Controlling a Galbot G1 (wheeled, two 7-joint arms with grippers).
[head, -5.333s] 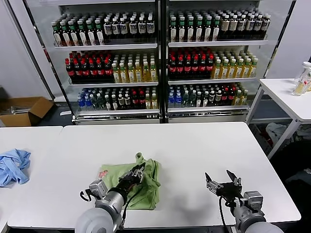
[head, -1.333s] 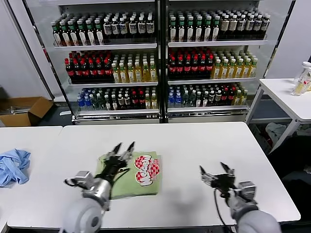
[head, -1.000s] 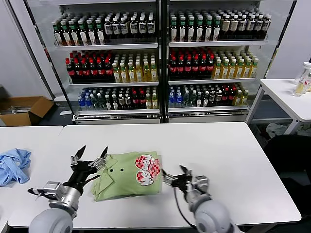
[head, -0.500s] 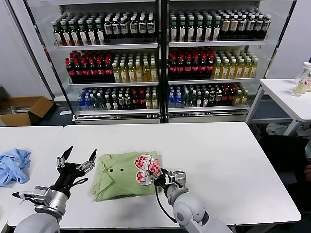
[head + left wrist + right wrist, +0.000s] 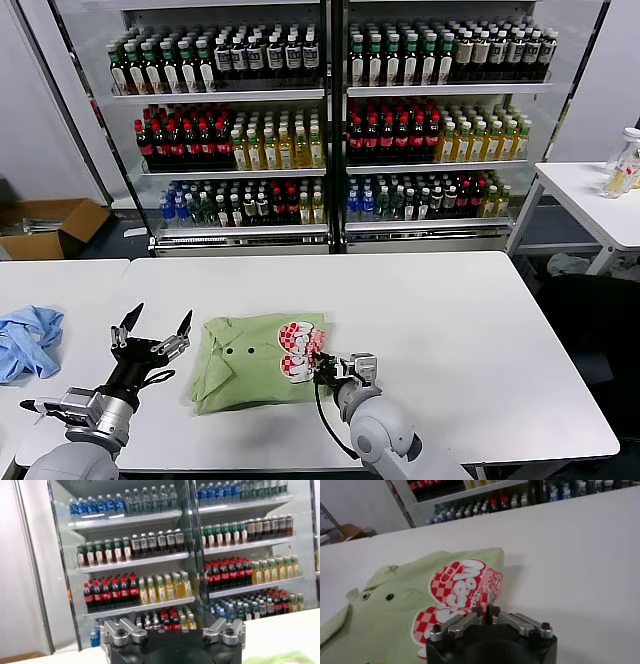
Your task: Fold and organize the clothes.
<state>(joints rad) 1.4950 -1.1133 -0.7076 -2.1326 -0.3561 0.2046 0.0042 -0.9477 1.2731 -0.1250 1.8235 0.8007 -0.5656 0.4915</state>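
Pinching one polo shirt: right claw.

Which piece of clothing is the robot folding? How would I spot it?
On the white table before the drinks fridge, find the light green polo shirt, folded, beside the right claw. Its red-and-white checkered print sets it apart from the crumpled blue garment at far left.

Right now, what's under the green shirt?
The green shirt lies folded flat on the white table, which shows all around it. The right gripper pinches its edge beside the checkered logo. Anything beneath the folds is hidden.
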